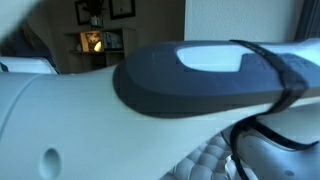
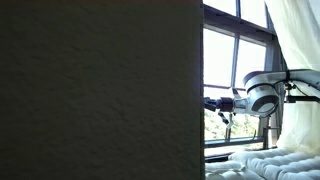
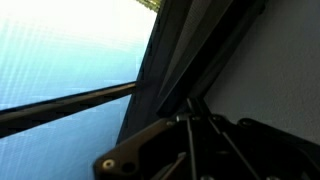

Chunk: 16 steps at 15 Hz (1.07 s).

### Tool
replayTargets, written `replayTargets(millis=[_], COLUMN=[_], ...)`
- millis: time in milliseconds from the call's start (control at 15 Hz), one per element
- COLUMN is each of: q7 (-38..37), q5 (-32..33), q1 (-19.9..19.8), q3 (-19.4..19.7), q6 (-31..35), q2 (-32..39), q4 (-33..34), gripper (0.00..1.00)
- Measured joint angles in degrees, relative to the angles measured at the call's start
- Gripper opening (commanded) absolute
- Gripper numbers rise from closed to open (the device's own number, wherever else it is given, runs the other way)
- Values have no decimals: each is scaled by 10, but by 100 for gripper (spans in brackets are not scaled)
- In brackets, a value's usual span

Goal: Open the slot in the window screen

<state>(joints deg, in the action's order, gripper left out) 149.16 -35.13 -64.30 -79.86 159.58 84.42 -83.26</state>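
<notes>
Dark textured panel (image 2: 100, 90), one, fills the left of an exterior view. Right of it stands one window (image 2: 222, 55), then the one gripper (image 2: 214, 105), its pincer pressed together, close to the pane, then one white arm (image 2: 262, 95) and one curtain (image 2: 295, 40). In the wrist view the window screen (image 3: 60, 60) fills the left, one dark bar (image 3: 70, 105) crossing it; its slot cannot be made out.

Pincer (image 2: 213, 104) before window (image 2: 222, 55); curtain (image 2: 296, 40) beside it

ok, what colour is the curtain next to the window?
White. The curtain shows best in an exterior view, hanging along the right edge.
</notes>
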Motion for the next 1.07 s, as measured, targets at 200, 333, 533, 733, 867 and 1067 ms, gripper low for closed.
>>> replayTargets(millis=[200, 333, 533, 733, 867, 1067], q7=[-1, -1, -1, -1, -1, -1], q5=[13, 14, 14, 14, 14, 14], q1=[0, 1, 2, 2, 2, 2], q3=[-15, -16, -16, -16, -16, -16], q6=[0, 0, 0, 0, 0, 0], q2=[0, 0, 0, 0, 0, 0], q4=[19, 21, 22, 22, 22, 22], gripper=[0, 0, 0, 1, 1, 1])
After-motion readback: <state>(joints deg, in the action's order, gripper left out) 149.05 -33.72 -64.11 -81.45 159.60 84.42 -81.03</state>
